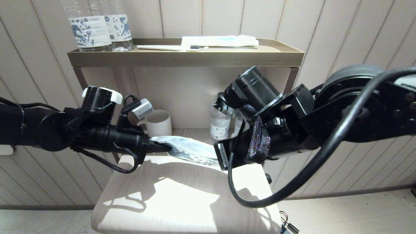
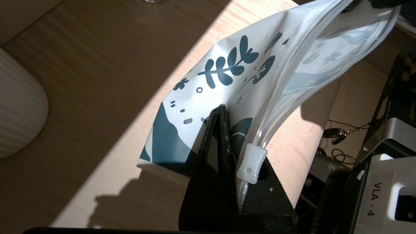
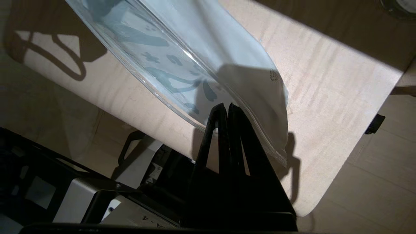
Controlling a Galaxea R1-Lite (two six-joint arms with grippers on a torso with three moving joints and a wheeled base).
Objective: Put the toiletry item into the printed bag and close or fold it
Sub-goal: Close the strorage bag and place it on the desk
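A pale wood-grain desk (image 1: 182, 201) with rounded corners is seen in front of a panelled wall. At its back, a ribbed white cup (image 1: 158, 122) and a small clear bottle (image 1: 219, 123) are stood. Above it, a shelf (image 1: 185, 58) is fitted, on which two labelled bottles (image 1: 100, 27), a white-handled toothbrush (image 1: 169, 47) and a flat white-and-blue packet (image 1: 219, 41) are laid.

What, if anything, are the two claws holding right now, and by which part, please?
Both hold the printed bag above the table: the left claw pinches one end beside the zip slider, the right claw the opposite end at the zip edge.
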